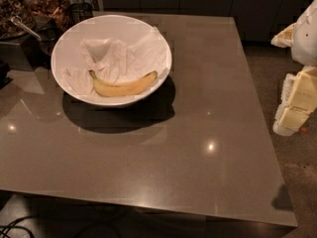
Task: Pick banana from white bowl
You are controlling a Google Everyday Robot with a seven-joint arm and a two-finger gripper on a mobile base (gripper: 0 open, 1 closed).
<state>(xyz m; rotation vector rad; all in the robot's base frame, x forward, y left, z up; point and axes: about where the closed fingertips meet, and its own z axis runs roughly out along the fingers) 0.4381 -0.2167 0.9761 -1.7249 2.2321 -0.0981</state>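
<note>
The banana [124, 87] lies inside the white bowl [106, 28], against the side of the bowl nearest the table's near edge. Its dark stem points toward the left edge, its brownish end points toward the right edge, and the curve bows toward the near edge. It rests partly on crumpled white paper [116, 58], which fills much of the bowl behind and beside it. Only 1 banana shows.

The bowl stands upright on the glossy brown table [198, 133], in the far left part, close to the far left corner, and casts a dark shadow toward the near edge.

Beyond the left edge, by that same corner, stand containers with brownish contents [49, 6], and a metal handle [24, 28] slants out of 1 of them.

The claw [292, 115] hangs outside the right edge, about halfway along it, over the floor and well apart from the bowl. It is wide open; it touches nothing on the table.

Dark cables [12, 227] lie on the floor under the near left corner.
</note>
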